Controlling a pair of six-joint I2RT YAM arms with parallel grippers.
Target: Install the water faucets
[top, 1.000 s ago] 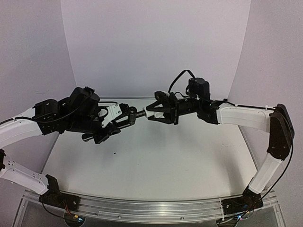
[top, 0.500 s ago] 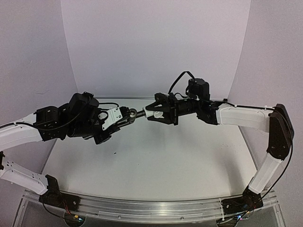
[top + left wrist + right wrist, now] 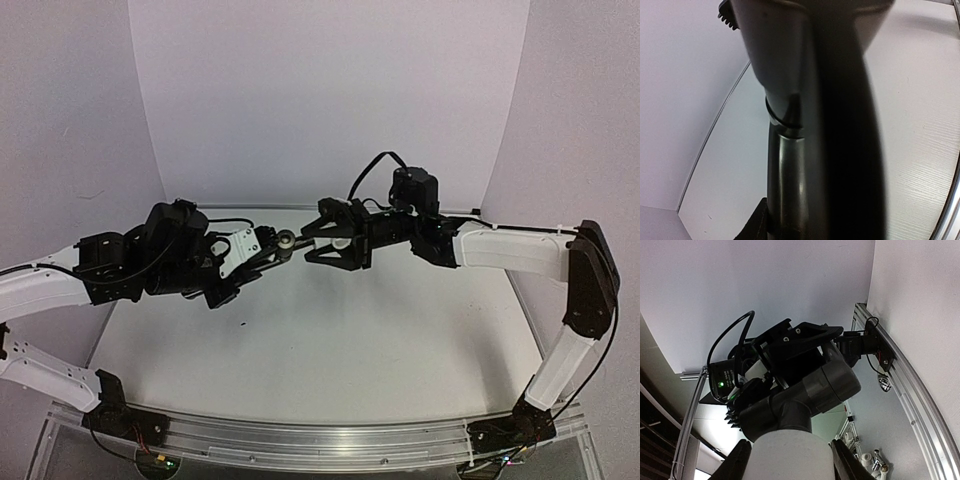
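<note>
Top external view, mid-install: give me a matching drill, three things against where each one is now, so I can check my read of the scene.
Things:
1. black pipe
2. white fitting
3. table

Places:
A. between the jaws of the right gripper
B. beneath both arms
C. between the jaws of the left gripper

Pairs: 1-C, 2-A, 3-B.

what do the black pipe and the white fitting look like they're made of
black pipe: looks like metal with a dark satin finish; a soft bright streak runs along its length. white fitting: probably plastic, opaque matte white with no glint, though the look alone doesn't settle it.
</note>
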